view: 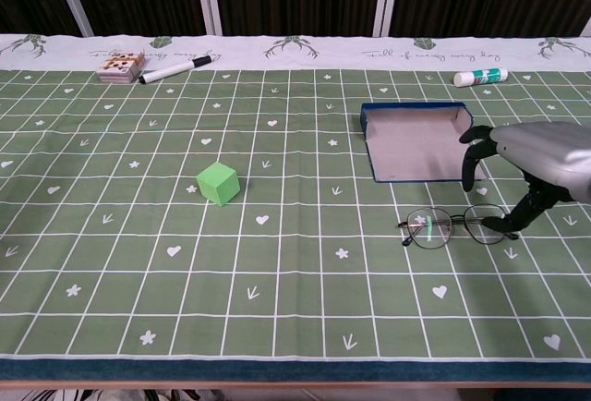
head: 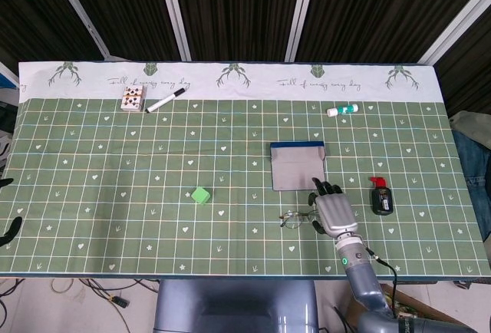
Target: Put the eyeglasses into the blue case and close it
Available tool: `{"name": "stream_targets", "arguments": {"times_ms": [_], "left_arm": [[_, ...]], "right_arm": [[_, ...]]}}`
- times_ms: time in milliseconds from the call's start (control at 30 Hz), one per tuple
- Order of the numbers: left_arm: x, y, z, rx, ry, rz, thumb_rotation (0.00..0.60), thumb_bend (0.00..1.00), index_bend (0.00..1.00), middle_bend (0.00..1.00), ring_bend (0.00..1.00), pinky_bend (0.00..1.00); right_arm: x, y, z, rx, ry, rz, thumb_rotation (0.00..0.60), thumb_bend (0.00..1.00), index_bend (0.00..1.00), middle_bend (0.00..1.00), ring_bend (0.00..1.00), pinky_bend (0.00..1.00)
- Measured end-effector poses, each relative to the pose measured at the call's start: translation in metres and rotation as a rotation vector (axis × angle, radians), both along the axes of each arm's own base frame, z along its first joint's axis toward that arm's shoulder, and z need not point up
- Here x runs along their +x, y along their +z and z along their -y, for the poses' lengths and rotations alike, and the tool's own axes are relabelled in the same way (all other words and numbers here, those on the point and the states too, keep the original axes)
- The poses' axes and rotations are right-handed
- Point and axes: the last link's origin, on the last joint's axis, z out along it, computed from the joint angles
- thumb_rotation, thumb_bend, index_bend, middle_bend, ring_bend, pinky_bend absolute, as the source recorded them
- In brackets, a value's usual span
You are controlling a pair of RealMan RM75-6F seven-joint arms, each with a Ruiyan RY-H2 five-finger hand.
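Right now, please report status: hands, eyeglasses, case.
Right hand open over eyeglasses, no grip seen. Left hand at table edge. Blue case open, empty. Nothing between.

Table covering (view: 138, 262): matt cloth, green with a printed white grid, smooth and lying flat. Eyeglasses (view: 457, 225): thin wire frame, apparently metal, with clear lenses showing a faint gloss. Blue case (view: 417, 142): matt grey lining, blue outer edge, probably card or fabric-faced board; the view is too coarse to say which. Right hand (view: 531, 156): smooth silver-grey shell with a dull sheen, fingers (view: 469, 156) in black, matt. Green cube (view: 218, 183): plain matt faces. Marker (view: 175, 70) and glue stick (view: 479, 77): smooth plastic, slightly glossy.
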Motion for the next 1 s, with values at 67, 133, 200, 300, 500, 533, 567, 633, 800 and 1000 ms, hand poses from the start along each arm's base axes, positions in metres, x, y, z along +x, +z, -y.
{"name": "stream_targets", "arguments": {"times_ms": [67, 133, 200, 300, 500, 533, 567, 633, 800, 1000], "left_arm": [[0.000, 0.001, 0.000, 0.002, 0.001, 0.002, 0.600, 0.32, 0.19, 0.00, 0.00, 0.00], [0.000, 0.001, 0.000, 0.002, 0.001, 0.002, 0.600, 0.32, 0.19, 0.00, 0.00, 0.00], [-0.001, 0.001, 0.000, 0.001, 0.002, 0.002, 0.600, 0.32, 0.19, 0.00, 0.00, 0.00], [-0.001, 0.001, 0.000, -0.001, 0.001, 0.002, 0.600, 0.32, 0.19, 0.00, 0.00, 0.00], [-0.001, 0.002, 0.000, 0.004, 0.002, 0.004, 0.600, 0.32, 0.19, 0.00, 0.00, 0.00], [-0.001, 0.002, 0.000, 0.004, 0.002, 0.004, 0.600, 0.32, 0.19, 0.00, 0.00, 0.00], [-0.001, 0.002, 0.000, 0.004, 0.003, 0.004, 0.600, 0.32, 0.19, 0.00, 0.00, 0.00], [-0.001, 0.002, -0.001, 0.004, 0.003, 0.004, 0.600, 0.32, 0.19, 0.00, 0.00, 0.00], [-0.001, 0.003, -0.001, 0.008, 0.002, 0.004, 0.600, 0.32, 0.19, 0.00, 0.00, 0.00], [-0.001, 0.003, -0.001, 0.009, 0.003, 0.002, 0.600, 0.32, 0.19, 0.00, 0.00, 0.00]], "right_arm": [[0.001, -0.002, 0.000, -0.001, 0.001, 0.000, 0.600, 0.33, 0.46, 0.10, 0.15, 0.20], [0.002, -0.004, 0.001, -0.001, 0.001, 0.002, 0.600, 0.33, 0.47, 0.10, 0.15, 0.20], [0.003, -0.005, 0.000, -0.002, 0.000, 0.005, 0.600, 0.33, 0.48, 0.10, 0.15, 0.20], [0.004, -0.008, 0.000, 0.003, 0.001, 0.007, 0.600, 0.33, 0.48, 0.10, 0.15, 0.20], [0.008, -0.014, 0.002, 0.014, 0.005, 0.009, 0.600, 0.35, 0.49, 0.10, 0.15, 0.20], [0.009, -0.014, 0.002, 0.015, 0.005, 0.009, 0.600, 0.35, 0.49, 0.10, 0.15, 0.20], [0.009, -0.015, 0.002, 0.016, 0.006, 0.009, 0.600, 0.35, 0.49, 0.10, 0.15, 0.20], [0.009, -0.017, 0.004, 0.019, 0.006, 0.007, 0.600, 0.36, 0.49, 0.10, 0.15, 0.20], [0.009, -0.020, 0.007, 0.022, -0.001, 0.004, 0.600, 0.36, 0.50, 0.10, 0.15, 0.20], [0.009, -0.023, 0.008, 0.026, -0.003, 0.000, 0.600, 0.38, 0.52, 0.10, 0.15, 0.20]]}}
